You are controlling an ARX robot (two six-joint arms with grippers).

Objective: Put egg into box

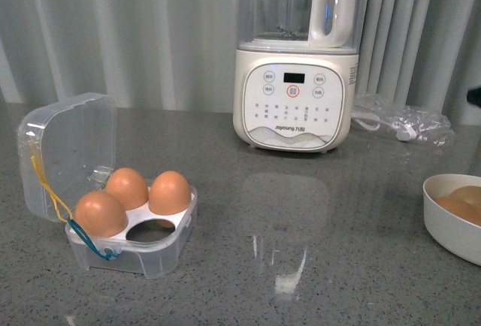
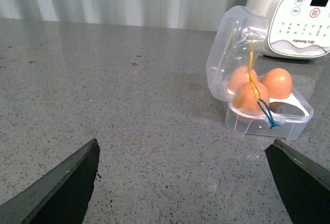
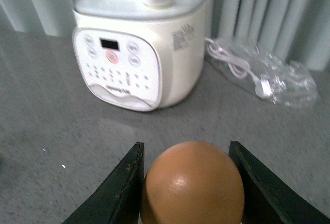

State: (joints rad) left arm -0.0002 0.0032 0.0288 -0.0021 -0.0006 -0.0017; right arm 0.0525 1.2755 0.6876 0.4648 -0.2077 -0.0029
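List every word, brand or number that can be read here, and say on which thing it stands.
"Joyoung": brand on the front panel of the white blender, below the buttons; the signs after it are too small.
Button labels: too small to read.
Print on the blender's side, right wrist view: blurred.
No text on the box, the eggs in it, the held egg or the bowl.

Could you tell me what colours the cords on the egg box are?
Yellow cord, blue cord; the left wrist view shows them best.
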